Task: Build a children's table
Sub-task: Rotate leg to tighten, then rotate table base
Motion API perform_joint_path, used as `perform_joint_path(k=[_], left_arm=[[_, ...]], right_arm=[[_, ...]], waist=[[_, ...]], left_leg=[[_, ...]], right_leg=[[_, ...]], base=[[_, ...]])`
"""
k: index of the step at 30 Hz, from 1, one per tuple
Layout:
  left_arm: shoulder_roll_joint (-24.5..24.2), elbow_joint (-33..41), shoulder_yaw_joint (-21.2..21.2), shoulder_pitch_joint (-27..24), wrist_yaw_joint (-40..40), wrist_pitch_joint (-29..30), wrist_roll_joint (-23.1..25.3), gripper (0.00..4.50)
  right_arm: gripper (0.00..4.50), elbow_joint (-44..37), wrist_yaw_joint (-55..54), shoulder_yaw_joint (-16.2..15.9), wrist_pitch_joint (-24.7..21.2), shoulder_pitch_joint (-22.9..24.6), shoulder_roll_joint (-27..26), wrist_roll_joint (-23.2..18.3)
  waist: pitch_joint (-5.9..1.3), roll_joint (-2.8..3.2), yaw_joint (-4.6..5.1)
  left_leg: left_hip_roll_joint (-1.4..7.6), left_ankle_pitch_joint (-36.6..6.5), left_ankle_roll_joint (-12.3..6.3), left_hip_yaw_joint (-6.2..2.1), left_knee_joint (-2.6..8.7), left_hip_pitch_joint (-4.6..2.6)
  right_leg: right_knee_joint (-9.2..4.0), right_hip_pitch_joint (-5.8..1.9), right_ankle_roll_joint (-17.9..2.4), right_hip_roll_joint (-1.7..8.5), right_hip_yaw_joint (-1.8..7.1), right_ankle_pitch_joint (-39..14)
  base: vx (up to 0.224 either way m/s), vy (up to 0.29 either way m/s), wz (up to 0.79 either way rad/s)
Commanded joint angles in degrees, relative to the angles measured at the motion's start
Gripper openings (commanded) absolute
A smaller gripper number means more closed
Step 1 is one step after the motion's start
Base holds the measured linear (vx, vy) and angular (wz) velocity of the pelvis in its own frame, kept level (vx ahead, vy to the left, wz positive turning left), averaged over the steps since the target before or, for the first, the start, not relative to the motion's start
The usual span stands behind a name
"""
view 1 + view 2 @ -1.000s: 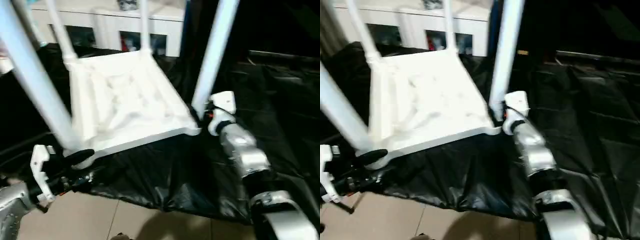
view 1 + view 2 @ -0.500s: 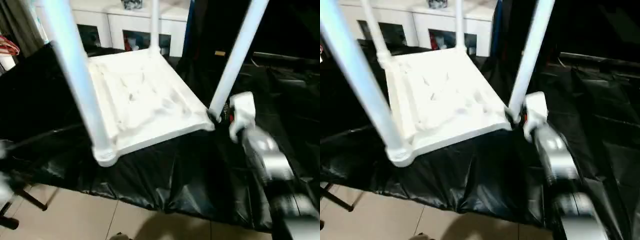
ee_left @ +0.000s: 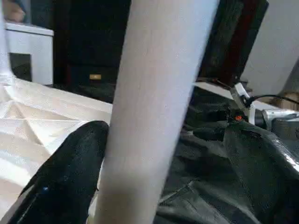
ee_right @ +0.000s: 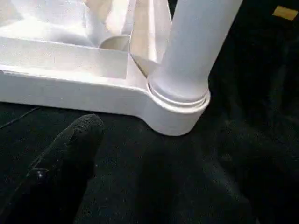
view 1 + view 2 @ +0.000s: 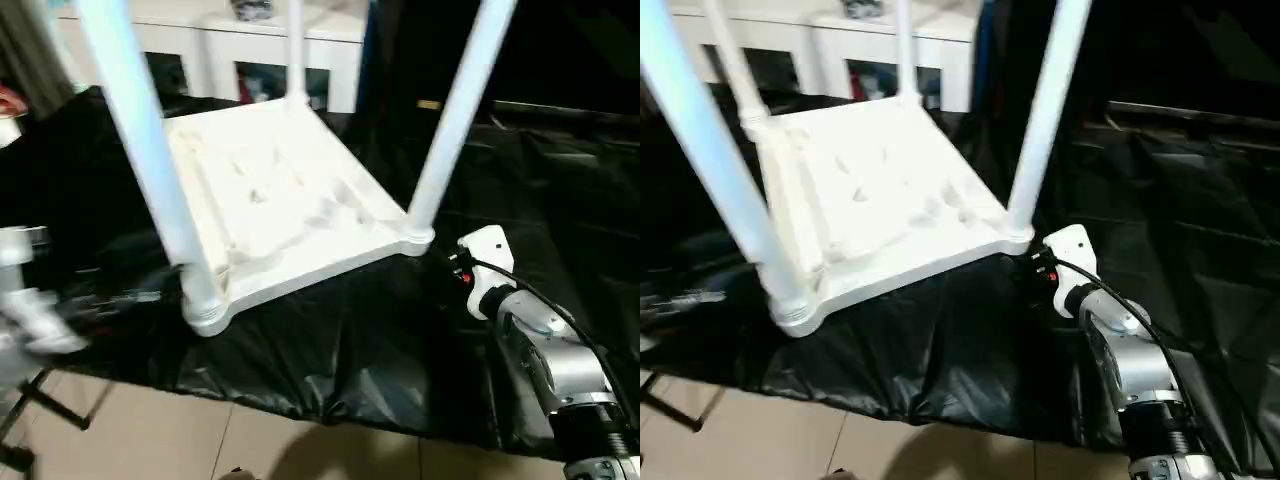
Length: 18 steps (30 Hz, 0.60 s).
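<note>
The children's table lies upside down on a black sheet, its ribbed white top (image 5: 280,200) facing up and several white legs standing in the corner sockets. The near left leg (image 5: 150,170) rises from its socket (image 5: 205,315); the near right leg (image 5: 455,120) stands in the corner (image 5: 415,238). My left gripper (image 3: 163,130) is open, and the near left leg (image 3: 159,93) shows between its fingers (image 3: 70,172). My right gripper (image 4: 163,128) is open a little short of the near right corner socket (image 4: 177,107), not touching it.
A white cabinet (image 5: 250,50) with glass doors stands behind the table. The black sheet (image 5: 350,350) ends at a tiled floor (image 5: 150,440) in front. A thin black stand leg (image 5: 40,400) crosses the floor at the lower left.
The table has shifted. My right gripper has drawn back from the base of the near right leg. My left arm left the picture, then came back at the left edge.
</note>
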<state>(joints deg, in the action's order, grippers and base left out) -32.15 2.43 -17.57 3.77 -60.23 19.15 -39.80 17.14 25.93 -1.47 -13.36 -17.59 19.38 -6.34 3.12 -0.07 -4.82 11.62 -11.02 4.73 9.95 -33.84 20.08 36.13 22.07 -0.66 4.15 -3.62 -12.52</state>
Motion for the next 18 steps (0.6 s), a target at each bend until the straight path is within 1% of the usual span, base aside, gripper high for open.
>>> perform_joint_path(k=[1,2,3,4,5,6,8,10,12,14,15,17,18], left_arm=[[0.65,-0.89,2.22,1.18,1.22,-1.54,2.82,4.44],[0.85,-1.15,3.23,1.7,1.77,-1.15,3.34,4.44],[1.46,-1.34,5.36,2.56,2.03,-1.92,5.2,4.44],[1.66,-1.42,6.03,2.91,2.1,-2.16,5.77,4.44],[2.19,-1.17,7.11,3.37,1.95,-1.98,5.98,4.44],[2.51,-0.97,7.77,3.65,1.86,-1.67,5.95,4.44],[3.08,0.23,9.14,3.99,1.3,-0.14,4.94,4.44],[4.39,3.32,12.47,4.52,-0.08,2.8,3.22,4.44],[4.7,4.12,13.55,4.69,-0.51,3.43,2.98,4.44],[6.02,5.41,16.27,5.51,-0.95,4.63,2.66,4.44],[6.31,5.62,16.8,5.7,-0.97,4.88,2.61,4.44],[7.8,5.65,19.22,6.92,-0.78,5.27,2.94,4.44],[9.32,4.96,21.04,8.3,-0.48,5.42,3.73,4.44]], right_arm=[[4.5,-0.66,-0.75,-1.24,-0.74,-0.3,-0.57,0.55],[4.5,-0.56,-1.09,-1.58,-0.85,-0.47,-0.98,0.78],[4.5,0.25,-1.24,-2.31,-0.55,-1.05,-1.93,1.09],[4.5,0.25,-1.16,-2.47,-0.72,-1.15,-2.26,1.2],[4.5,1.09,-1.29,-2.86,-0.45,-1.57,-2.83,1.62],[4.5,1.65,-1.41,-3.1,-0.29,-1.84,-3.18,1.92],[4.5,3.12,-1.16,-3.57,0.2,-2.53,-3.95,2.18],[4.5,6.79,-0.89,-4.74,1.5,-4.22,-5.34,3.11],[4.5,7.93,-0.75,-5.09,1.93,-4.72,-5.76,3.32],[4.5,10.75,-1.37,-5.57,3.13,-6.1,-6.72,3.9],[4.5,11.27,-1.51,-5.63,3.36,-6.38,-6.9,3.99],[4.5,13.33,-2.58,-5.6,4.44,-7.63,-7.64,4.4],[4.5,14.51,-3.09,-5.24,5.15,-8.53,-8.25,4.45]], waist=[[-3.23,0.61,0.0],[-3.25,0.74,-0.01],[-3.26,0.66,0.01],[-3.32,0.68,0.0],[-3.28,0.55,-0.02],[-3.28,0.73,-0.11],[-3.36,0.75,-0.14],[-3.35,0.58,-0.26],[-3.42,0.66,-0.32],[-3.43,0.63,-0.23],[-3.46,0.39,-0.19],[-3.38,0.36,-0.21],[-3.48,0.26,-0.14]], left_leg=[[1.0,-10.45,0.29,-0.16,4.09,-0.13],[1.02,-10.39,0.38,-0.2,4.13,-0.14],[1.06,-10.54,0.55,-0.22,4.15,-0.16],[1.1,-10.78,0.62,-0.24,4.14,-0.22],[1.13,-10.82,0.61,-0.24,4.18,-0.22],[1.19,-10.95,0.83,-0.23,4.2,-0.31],[1.18,-10.9,1.16,-0.18,4.13,-0.31],[1.19,-10.52,1.18,-0.14,4.12,-0.27],[1.21,-10.23,1.17,-0.13,4.07,-0.24],[1.18,-9.47,1.07,-0.12,4.05,-0.13],[1.16,-9.13,0.99,-0.05,3.99,-0.12],[1.05,-8.72,1.01,-0.06,3.97,0.01],[1.07,-8.49,1.04,-0.1,3.98,0.01]], right_leg=[[-4.22,-2.43,-10.8,2.95,2.88,-5.8],[-4.29,-2.46,-10.75,3.0,2.86,-6.02],[-4.26,-2.45,-10.75,2.98,2.83,-6.02],[-4.21,-2.47,-10.75,3.06,2.86,-6.07],[-4.26,-2.44,-10.74,3.06,2.87,-6.24],[-4.18,-2.35,-11.01,3.1,2.86,-6.33],[-4.07,-2.36,-11.49,3.15,2.88,-5.85],[-3.99,-2.39,-12.01,3.09,2.85,-4.96],[-3.84,-2.41,-12.3,3.22,2.87,-4.58],[-3.75,-2.53,-12.35,3.15,2.85,-3.77],[-3.7,-2.55,-12.41,3.19,2.88,-3.41],[-3.8,-2.71,-12.06,3.18,2.91,-3.7],[-3.74,-2.78,-11.87,3.21,2.87,-3.78]], base=[[0.0,0.0,0.0],[0.0,0.0,0.0],[0.0,0.0,0.0],[0.0,0.0,0.0],[0.0,0.0,0.0],[0.0,0.0,0.0],[0.0,0.0,0.0],[0.0,0.0,0.0],[0.0,0.0,0.0],[0.0,0.0,0.0],[0.0,0.0,0.0],[0.0,0.0,0.0],[0.0,0.0,0.0]])
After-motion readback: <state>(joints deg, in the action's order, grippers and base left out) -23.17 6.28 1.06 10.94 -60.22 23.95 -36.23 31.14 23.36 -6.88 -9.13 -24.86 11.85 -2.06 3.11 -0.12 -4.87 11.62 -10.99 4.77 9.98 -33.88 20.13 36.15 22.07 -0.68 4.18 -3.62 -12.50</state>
